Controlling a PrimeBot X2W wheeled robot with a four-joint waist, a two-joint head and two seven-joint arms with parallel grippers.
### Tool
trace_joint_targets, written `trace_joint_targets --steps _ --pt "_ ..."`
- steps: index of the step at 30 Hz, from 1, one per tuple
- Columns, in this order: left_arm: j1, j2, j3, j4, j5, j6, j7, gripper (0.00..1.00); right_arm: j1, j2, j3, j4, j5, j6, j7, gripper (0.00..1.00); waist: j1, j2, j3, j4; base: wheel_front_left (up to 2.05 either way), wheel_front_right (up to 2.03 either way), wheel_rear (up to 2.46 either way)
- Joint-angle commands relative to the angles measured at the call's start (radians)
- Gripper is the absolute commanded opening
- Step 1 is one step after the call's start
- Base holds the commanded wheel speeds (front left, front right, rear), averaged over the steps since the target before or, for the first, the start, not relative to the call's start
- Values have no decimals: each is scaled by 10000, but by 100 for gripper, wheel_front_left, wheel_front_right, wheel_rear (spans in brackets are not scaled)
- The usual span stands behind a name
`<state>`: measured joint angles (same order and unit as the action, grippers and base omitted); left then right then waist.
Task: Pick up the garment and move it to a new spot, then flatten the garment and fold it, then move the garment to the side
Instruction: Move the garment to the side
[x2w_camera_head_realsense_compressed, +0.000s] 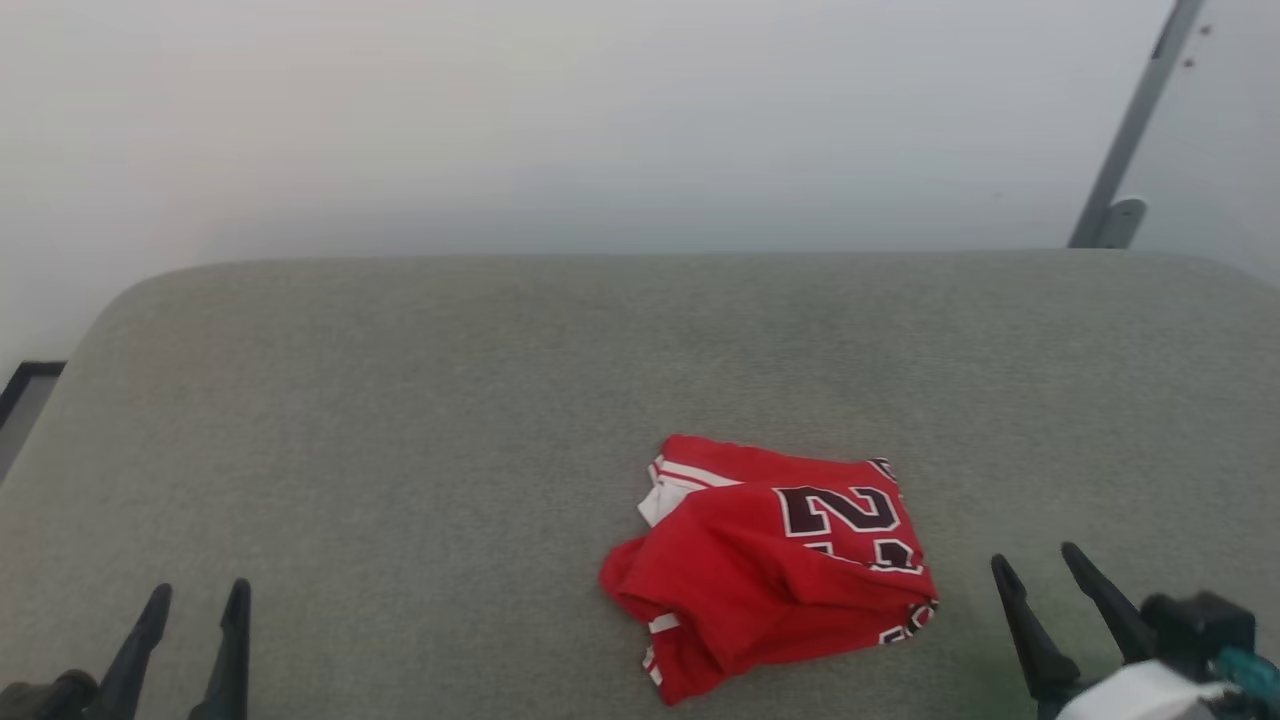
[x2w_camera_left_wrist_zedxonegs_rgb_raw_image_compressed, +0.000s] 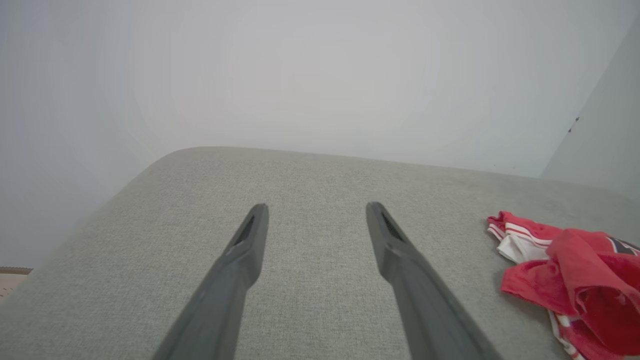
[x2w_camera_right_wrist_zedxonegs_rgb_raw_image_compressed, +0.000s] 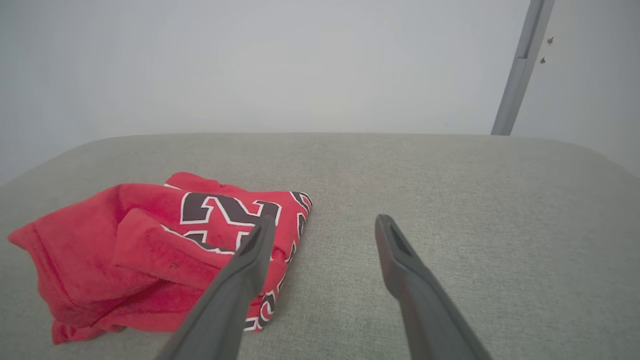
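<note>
A plain pale wall (x2w_camera_head_realsense_compressed: 600, 120) stands behind a wide padded surface (x2w_camera_head_realsense_compressed: 400, 400) covered in grey-green woven fabric, its far corners rounded. The garment (x2w_camera_head_realsense_compressed: 770, 565), a bright red jersey, lies in a loose crumpled heap on this surface, right of the middle and toward the near edge. Black block numerals edged in white face up, and a white panel with red stripes shows at its far left side. A slim grey metal post (x2w_camera_head_realsense_compressed: 1135, 120) leans against the wall at the far right. The right gripper (x2w_camera_head_realsense_compressed: 1033, 556) sits just right of the heap, not touching it, with its two dark fingers spread and nothing between them. The left gripper (x2w_camera_head_realsense_compressed: 200, 592) is well apart at the near left, its fingers likewise spread over bare fabric.
</note>
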<state>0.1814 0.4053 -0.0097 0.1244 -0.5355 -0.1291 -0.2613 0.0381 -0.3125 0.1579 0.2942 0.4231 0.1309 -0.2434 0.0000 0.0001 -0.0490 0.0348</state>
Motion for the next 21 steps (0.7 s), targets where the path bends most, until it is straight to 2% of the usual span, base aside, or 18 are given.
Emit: trace_joint_targets --steps 1,4,8,21 --pt "-160 16 -70 -15 67 -18 -42 100 -340 -173 227 166 338 -6 295 100 0 -1 96 208 0 0 0" --pt "-167 18 -188 -6 41 -18 -42 100 -595 -358 436 278 695 -6 688 100 0 -1 161 372 0 0 0" --pt "-236 19 -382 63 -15 -18 -42 100 -1127 -678 777 487 1308 -6 1824 100 0 -1 257 684 0 0 0" --pt "-719 -32 -1026 300 -295 -18 -42 100 -2848 -1632 1273 637 2810 -6 6770 100 0 -1 912 1527 0 0 0"
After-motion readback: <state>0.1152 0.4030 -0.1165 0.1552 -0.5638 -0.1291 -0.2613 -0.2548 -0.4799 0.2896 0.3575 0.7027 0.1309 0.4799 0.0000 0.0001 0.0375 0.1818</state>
